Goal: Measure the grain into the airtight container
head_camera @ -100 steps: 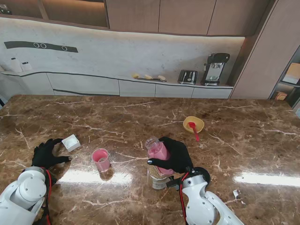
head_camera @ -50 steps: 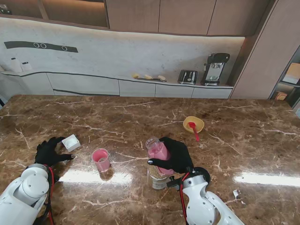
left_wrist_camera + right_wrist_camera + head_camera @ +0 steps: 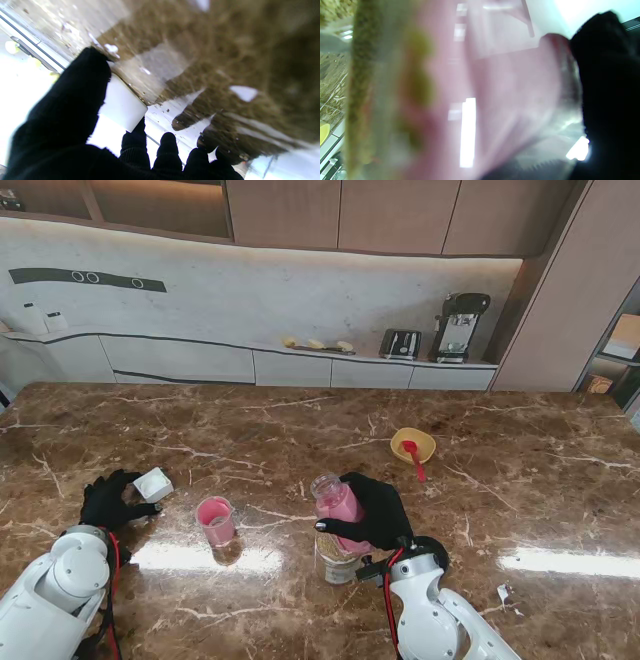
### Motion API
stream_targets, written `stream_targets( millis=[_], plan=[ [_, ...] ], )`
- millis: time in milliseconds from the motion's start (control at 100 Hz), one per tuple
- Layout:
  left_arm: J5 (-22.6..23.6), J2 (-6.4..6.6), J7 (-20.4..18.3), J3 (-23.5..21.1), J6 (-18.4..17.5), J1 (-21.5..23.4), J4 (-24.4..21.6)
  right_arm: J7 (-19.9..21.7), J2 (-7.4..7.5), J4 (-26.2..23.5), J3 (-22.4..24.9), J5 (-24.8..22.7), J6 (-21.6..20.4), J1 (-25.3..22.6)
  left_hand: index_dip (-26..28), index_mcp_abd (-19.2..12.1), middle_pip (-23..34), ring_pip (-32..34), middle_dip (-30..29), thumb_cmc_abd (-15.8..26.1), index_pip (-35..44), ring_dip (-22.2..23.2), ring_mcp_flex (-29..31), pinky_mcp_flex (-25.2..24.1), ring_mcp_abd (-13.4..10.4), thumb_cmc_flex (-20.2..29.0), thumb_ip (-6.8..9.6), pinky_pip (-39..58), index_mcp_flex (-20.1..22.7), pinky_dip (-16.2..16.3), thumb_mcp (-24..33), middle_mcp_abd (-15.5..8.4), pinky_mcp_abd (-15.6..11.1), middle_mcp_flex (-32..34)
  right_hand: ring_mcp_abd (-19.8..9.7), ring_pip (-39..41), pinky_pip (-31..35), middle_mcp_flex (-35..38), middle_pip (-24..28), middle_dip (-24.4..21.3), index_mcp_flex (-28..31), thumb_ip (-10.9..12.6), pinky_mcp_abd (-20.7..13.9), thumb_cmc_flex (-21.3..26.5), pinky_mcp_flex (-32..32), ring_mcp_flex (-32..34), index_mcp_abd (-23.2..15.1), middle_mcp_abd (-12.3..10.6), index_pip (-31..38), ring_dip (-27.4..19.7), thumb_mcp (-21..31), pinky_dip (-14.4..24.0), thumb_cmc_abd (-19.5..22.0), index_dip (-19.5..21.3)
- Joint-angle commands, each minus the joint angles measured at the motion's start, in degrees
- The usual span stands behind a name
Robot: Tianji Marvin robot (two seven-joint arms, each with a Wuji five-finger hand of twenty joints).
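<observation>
Pink jar (image 3: 337, 502), yellow bowl (image 3: 412, 443), brown-veined marble table (image 3: 300, 430)

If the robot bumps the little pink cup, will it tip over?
Probably easily. The pink cup looks taller than wide and stands free on glossy marble, so it may slide first, then topple. It looks like light plastic; whether anything inside weighs it down is unclear.

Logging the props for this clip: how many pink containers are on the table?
2. One pink cup stands alone left of centre; one pink jar is gripped by the right hand near the middle, over a clear jar. None seem hidden.
</observation>
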Motion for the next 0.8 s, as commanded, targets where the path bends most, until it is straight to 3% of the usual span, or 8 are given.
stream_targets(
  millis=[0, 130, 150, 170, 250, 280, 400, 790],
  plan=[
    [-0.60, -1.48, -0.13, 1.01, 0.07, 1.09, 2.29, 0.52, -0.14, 0.20, 0.08, 0.15, 0.13, -0.53, 3.67, -2.36, -0.38, 3.87, 1.43, 3.72, 4.60, 2.87, 2.08, 5.31, -0.64, 3.96, 1.93, 8.12, 3.22, 0.00, -0.49, 0.11, 5.50, -1.66, -5.07, 1.64, 1.18, 3.49, 3.70, 0.91, 6.36, 1.92, -1.77, 14.10, 0.13, 2.11, -22.20, -8.56, 8.10, 1.89, 17.74, 0.73, 12.08, 1.19],
    [-1.52, -1.97, 1.68, 0.46, -1.35, 1.52, 2.12, 0.45, -0.15, 0.18, 0.15, 0.15, 0.09, -0.55, 8.32, -2.84, 0.58, 4.26, 4.48, 7.16, 9.92, 4.74, 2.29, 5.36, -0.94, 8.23, 1.75, 8.13, 7.55, 0.01, 0.36, -0.31, 5.21, -1.55, -5.03, 1.65, 1.18, 3.48, 3.71, 0.91, 6.33, 1.92, -1.77, 14.10, 0.13, 2.11, -22.17, -8.59, 8.09, 1.89, 17.73, 0.73, 12.12, 1.19],
    [-1.55, -2.00, 1.83, 0.35, -1.53, 1.63, 2.01, 0.46, -0.15, 0.19, 0.15, 0.17, 0.08, -0.55, 9.26, -2.96, 0.59, 4.23, 4.98, 7.34, 10.43, 5.02, 2.32, 5.36, -1.02, 9.41, 0.88, 8.13, 8.14, 0.01, -0.50, -0.41, 5.18, -1.53, -5.03, 1.65, 1.18, 3.49, 3.71, 0.91, 6.33, 1.91, -1.77, 14.08, 0.13, 2.11, -22.17, -8.50, 8.09, 1.89, 17.71, 0.73, 12.12, 1.20],
    [-1.57, -2.00, 1.88, 0.22, -1.69, 1.77, 1.86, 0.48, -0.15, 0.19, 0.15, 0.19, 0.07, -0.54, 10.31, -3.10, 0.46, 4.19, 5.60, 7.95, 10.26, 5.42, 2.35, 5.36, -1.08, 11.21, 0.97, 8.13, 8.60, 0.01, -3.11, -0.52, 5.18, -1.49, -5.03, 1.65, 1.18, 3.48, 3.71, 0.91, 6.32, 1.91, -1.77, 14.08, 0.13, 2.11, -22.17, -8.50, 8.09, 1.89, 17.71, 0.73, 12.13, 1.20],
    [-1.41, -1.96, 1.96, -0.37, -2.20, 2.42, 1.11, 0.57, -0.14, 0.19, 0.15, 0.25, 0.00, -0.53, 11.45, -3.29, 0.74, 4.36, 6.26, 7.91, 11.55, 5.84, 2.41, 5.38, -0.99, 13.80, 0.43, 8.21, 10.23, 0.09, -4.84, -0.47, 5.26, -1.46, -5.03, 1.65, 1.18, 3.42, 3.67, 0.88, 6.34, 1.91, -1.80, 14.08, 0.13, 2.11, -22.12, -8.50, 8.09, 1.89, 17.69, 0.73, 12.12, 1.20],
    [-1.26, -1.92, 1.95, -0.62, -2.36, 2.69, 0.78, 0.60, -0.14, 0.19, 0.17, 0.27, -0.04, -0.54, 11.58, -3.37, 0.74, 4.32, 7.12, 8.26, 12.19, 6.47, 2.44, 5.36, -0.92, 15.43, 1.05, 8.28, 10.86, 0.19, -7.82, -0.51, 5.33, -1.46, -4.99, 1.66, 1.18, 3.48, 3.70, 0.90, 6.33, 1.92, -1.82, 14.07, 0.13, 2.13, -22.09, -8.52, 8.09, 1.89, 17.69, 0.73, 12.12, 1.19],
    [-0.90, -1.83, 1.94, -1.93, -3.00, 3.99, -0.93, 0.53, -0.13, 0.05, 0.38, 0.22, -0.23, -0.66, 12.42, -3.20, 1.79, 4.94, 8.76, 8.36, 14.43, 8.04, 2.52, 5.32, -0.74, 18.08, 1.34, 8.59, 12.97, 0.75, -10.08, -0.51, 5.68, -1.38, -4.99, 1.62, 1.18, 3.44, 3.67, 0.89, 6.35, 1.93, -1.84, 14.11, 0.13, 2.09, -22.19, -8.56, 8.08, 1.87, 17.69, 0.73, 12.14, 1.18],
    [1.04, -1.28, 0.86, -6.38, -4.70, 8.78, -6.98, 0.35, -0.13, -0.27, 0.77, 0.08, -1.07, -0.99, 12.40, -2.62, 6.66, 6.98, 8.98, 9.41, 17.08, 14.24, 2.77, 5.18, 0.39, 20.31, 2.28, 9.06, 17.44, 3.79, -12.78, 0.20, 6.96, 1.21, -5.07, 1.58, 1.18, 3.42, 3.65, 0.86, 6.32, 1.93, -1.90, 14.05, 0.17, 2.11, -22.21, -8.57, 8.05, 1.85, 17.63, 0.74, 12.18, 1.17]
  ],
)
